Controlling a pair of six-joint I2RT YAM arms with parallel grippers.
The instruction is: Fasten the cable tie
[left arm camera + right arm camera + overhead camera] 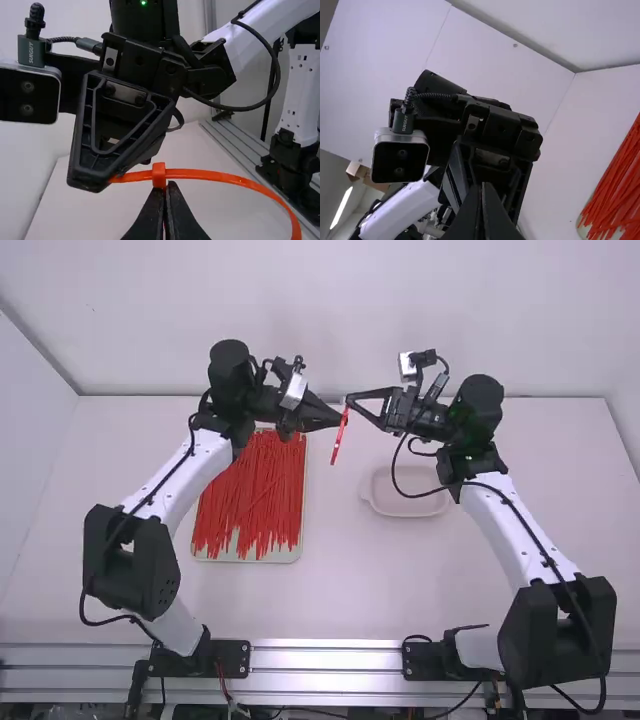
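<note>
Near the cable tie (340,438): tray (249,556) of spare ties (255,490), perhaps a dish (408,504).

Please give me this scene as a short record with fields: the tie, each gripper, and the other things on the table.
tie: orange plastic cable tie, held above the table between both grippers
left gripper: shut on the tie's head
right gripper: shut on the tie's strap
tray: flat tray carrying a pile of red cable ties
dish: white shallow dish, on the table beside the tray
</note>
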